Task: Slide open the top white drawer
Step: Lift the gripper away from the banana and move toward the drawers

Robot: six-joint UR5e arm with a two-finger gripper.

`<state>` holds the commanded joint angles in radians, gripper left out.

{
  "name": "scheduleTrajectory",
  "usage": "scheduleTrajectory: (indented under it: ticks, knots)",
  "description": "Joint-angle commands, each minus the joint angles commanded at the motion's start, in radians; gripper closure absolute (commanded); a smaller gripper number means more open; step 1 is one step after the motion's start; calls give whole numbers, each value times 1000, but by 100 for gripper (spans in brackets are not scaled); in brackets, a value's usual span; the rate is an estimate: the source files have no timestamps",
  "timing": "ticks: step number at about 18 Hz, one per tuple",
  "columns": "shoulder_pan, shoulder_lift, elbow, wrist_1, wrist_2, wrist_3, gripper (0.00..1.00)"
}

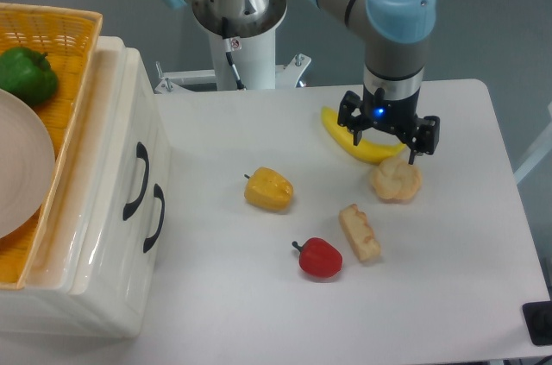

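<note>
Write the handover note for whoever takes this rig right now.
Gripper: hanging over the table's right half, above the banana and beside the round pastry; holds nothing, jaws apparently open.
Top white drawer: closed, in the cabinet at the left, black handle facing the table.
Done: nothing yet.
Left: cross to the upper handle, grip it, slide the drawer out.

Top white drawer [129,136]: glossy cream plastic w/ smooth black handle [138,181]. Bench [448,296] is matt white, smooth. Basket [60,46] is orange wicker, rough weave; red pepper [320,258] shiny, plastic-looking.
</note>
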<state>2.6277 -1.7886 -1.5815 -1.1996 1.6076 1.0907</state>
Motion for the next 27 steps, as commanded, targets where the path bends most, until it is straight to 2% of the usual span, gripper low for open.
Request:
scheduleTrajectory:
  ticks: [7, 13, 20, 23, 27]
  knots:
    - [-23, 3, -2, -2, 0, -5, 0]
    - [-34, 12, -48, 3, -3, -84, 0]
    - [-120, 5, -58, 2, -6, -268, 0]
    - [-141, 3, -63, 5, -15, -379, 0]
    - [-152, 6, -58, 5, -38, -452, 0]
